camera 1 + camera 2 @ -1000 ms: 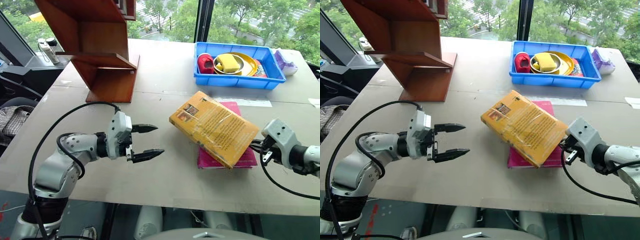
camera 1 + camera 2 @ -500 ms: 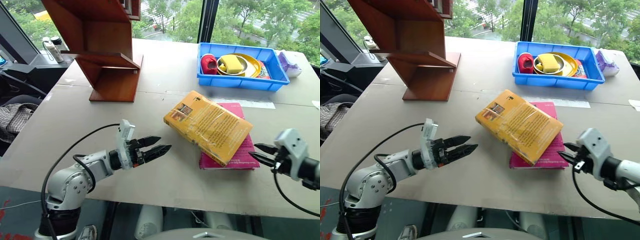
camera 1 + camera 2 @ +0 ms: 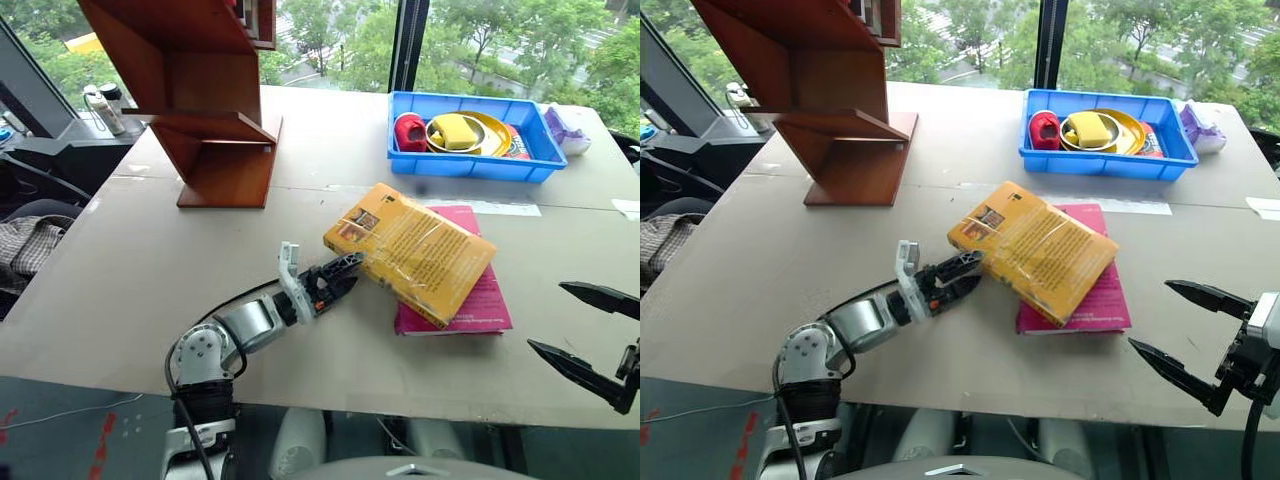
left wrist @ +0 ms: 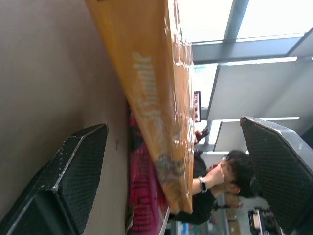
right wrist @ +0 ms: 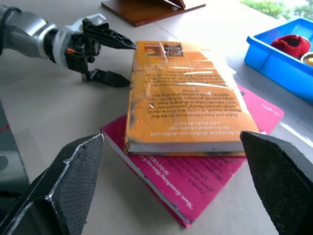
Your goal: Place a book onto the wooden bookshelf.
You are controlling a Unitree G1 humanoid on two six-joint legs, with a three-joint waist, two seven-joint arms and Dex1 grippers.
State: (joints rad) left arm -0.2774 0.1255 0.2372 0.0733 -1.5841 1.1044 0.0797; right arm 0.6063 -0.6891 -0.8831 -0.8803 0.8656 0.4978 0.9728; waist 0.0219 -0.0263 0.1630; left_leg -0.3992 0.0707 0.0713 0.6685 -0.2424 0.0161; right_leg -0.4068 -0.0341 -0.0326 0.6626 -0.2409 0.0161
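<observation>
Counter (image 3: 150,270): grey, by windows.
Left tool (image 3: 345,274): spread, straddling the book's (image 3: 415,250) corner.
Right tool (image 3: 590,335): spread, empty, well apart.

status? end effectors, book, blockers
Left end effector open, straddling the yellow book's corner. Right end effector open, off the book. Book lies askew on pink book. Table path to wooden bookshelf looks clear.
</observation>
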